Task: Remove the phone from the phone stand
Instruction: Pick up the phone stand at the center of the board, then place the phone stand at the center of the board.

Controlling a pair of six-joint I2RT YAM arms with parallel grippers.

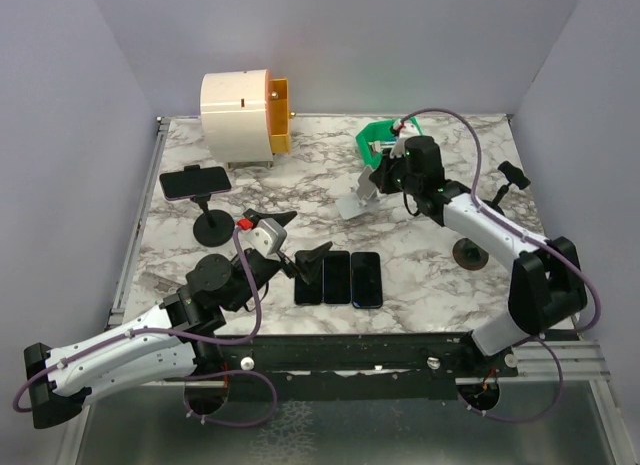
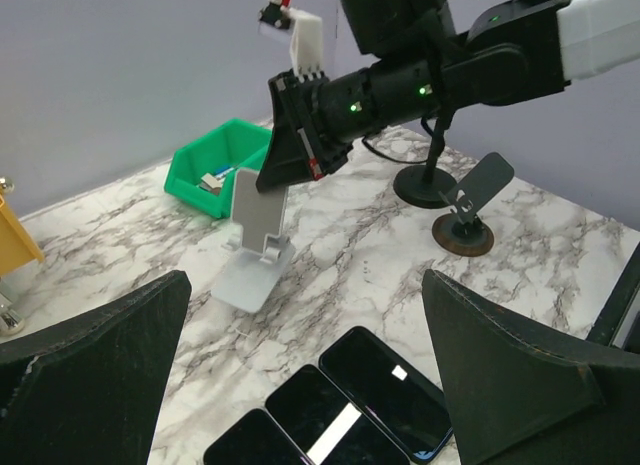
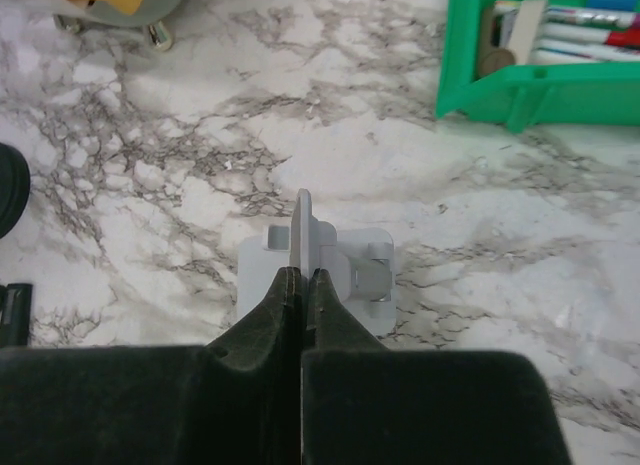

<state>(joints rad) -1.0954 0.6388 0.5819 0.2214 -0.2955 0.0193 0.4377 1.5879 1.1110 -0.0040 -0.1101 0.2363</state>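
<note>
While the left gripper (image 1: 300, 235) gapes beside three black phones (image 1: 338, 278), the right gripper (image 3: 303, 277) pinches the pale grey plastic stand (image 3: 352, 270) by its back plate.

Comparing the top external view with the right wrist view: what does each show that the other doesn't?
Only top external: a phone sitting on a black stand, three phones lying flat, and the open left gripper. Only right wrist: markers inside the green bin, and the right gripper pinched shut on the upright plate of the grey stand. Both: that grey stand, the bin and the marble table.
</note>
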